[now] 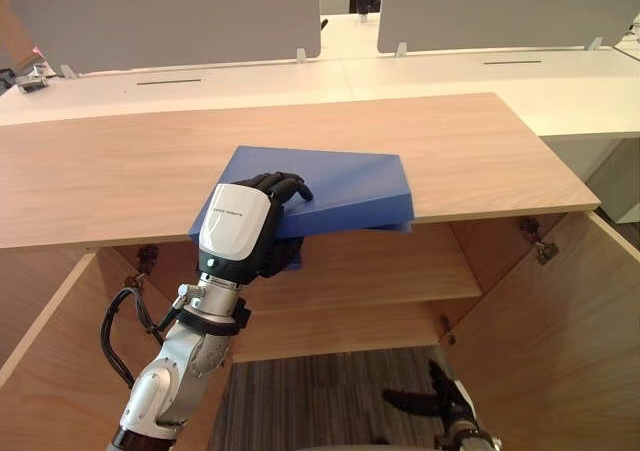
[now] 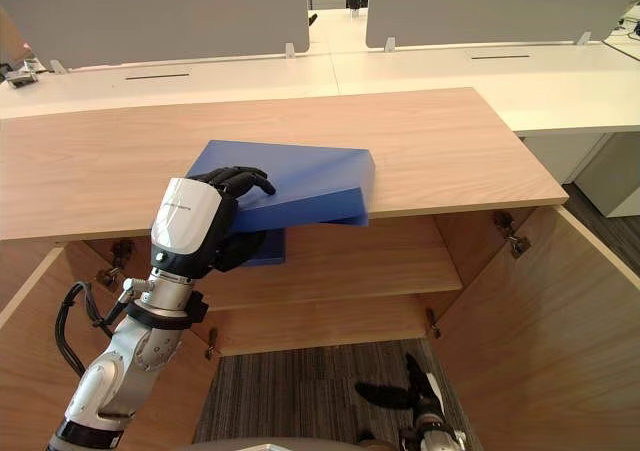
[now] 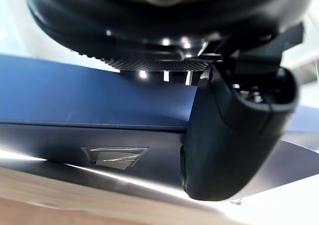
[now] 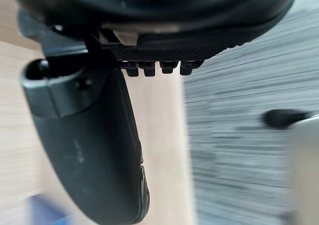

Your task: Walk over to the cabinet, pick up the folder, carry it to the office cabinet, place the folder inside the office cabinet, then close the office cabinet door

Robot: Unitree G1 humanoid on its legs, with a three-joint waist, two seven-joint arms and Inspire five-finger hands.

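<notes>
the blue folder (image 1: 345, 186) lies on the wooden cabinet top (image 1: 110, 171), its near corner hanging over the front edge. my left hand (image 1: 240, 226) is clamped on that corner, fingers curled over the top face, thumb below. it looks stiff, light and a bit slick, so i'd grip deep. my right hand (image 1: 445, 403) hangs low, fingers loose and straight. the shelf (image 1: 400, 271) sits underneath; the top's edge and the open right door (image 1: 560, 341) crowd the path.

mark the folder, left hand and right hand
folder (image 1: 350, 186), left eye view, its blue top face
left hand (image 1: 237, 226), left eye view, the pale back of the hand
right hand (image 1: 447, 403), left eye view, its dark palm
</notes>
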